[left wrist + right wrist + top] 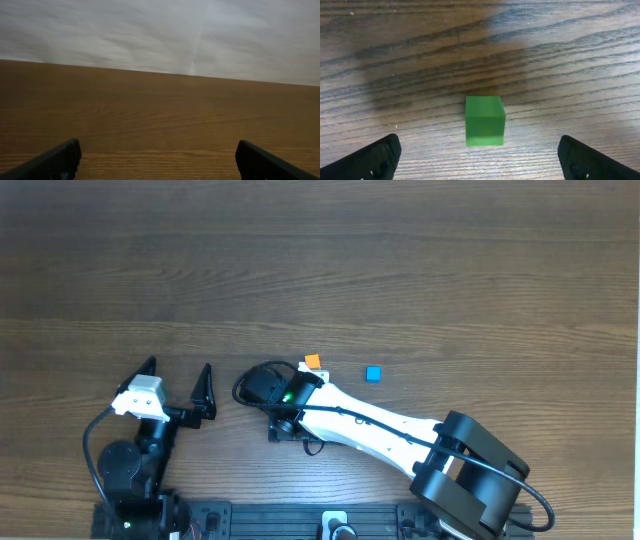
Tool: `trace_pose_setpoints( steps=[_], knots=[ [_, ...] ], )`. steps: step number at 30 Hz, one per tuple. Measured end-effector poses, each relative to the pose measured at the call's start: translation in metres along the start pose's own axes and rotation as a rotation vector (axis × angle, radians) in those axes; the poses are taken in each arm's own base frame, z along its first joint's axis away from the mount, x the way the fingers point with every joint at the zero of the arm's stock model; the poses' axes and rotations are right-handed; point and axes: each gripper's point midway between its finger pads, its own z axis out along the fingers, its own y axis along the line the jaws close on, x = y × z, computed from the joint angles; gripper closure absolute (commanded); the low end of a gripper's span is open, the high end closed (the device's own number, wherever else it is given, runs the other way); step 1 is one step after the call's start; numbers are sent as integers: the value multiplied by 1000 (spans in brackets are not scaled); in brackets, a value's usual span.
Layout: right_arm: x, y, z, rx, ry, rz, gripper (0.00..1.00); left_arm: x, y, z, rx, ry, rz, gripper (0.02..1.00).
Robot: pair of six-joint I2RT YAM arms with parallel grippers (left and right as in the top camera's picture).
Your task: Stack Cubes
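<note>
Wood grain is running in long horizontal streaks across the brown tabletop (300, 260), which is looking smooth and matte. Near the middle of the top view, a small orange cube (313, 362) is sitting just above the wrist end of the white right arm (380, 420). A small blue cube (373, 374) is lying a little to the orange one's right, apart from it.

At the centre of the right wrist view, a green cube (485, 121) is resting flat on the tabletop. It is lying in line with the gap of the right gripper (480, 153), whose two black fingers are standing wide apart and touching nothing. The cube is looking solid, matte and sharp-edged. Being equal-sided, it is showing no long axis, and its near face is pointing toward the bottom of the frame, turned only slightly off square.

At the lower left of the top view, the left gripper (179, 377) is sitting with its dark, pointed fingers spread, gripping nothing.
</note>
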Motion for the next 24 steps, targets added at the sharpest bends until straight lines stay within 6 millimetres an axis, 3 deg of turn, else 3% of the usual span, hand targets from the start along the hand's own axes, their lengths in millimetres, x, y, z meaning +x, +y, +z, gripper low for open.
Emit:
trace_pose_setpoints(
  steps=[24],
  knots=[
    [6, -8, 17, 17, 9, 59, 9, 0, 0, 0, 0, 0, 0, 18]
  ],
)
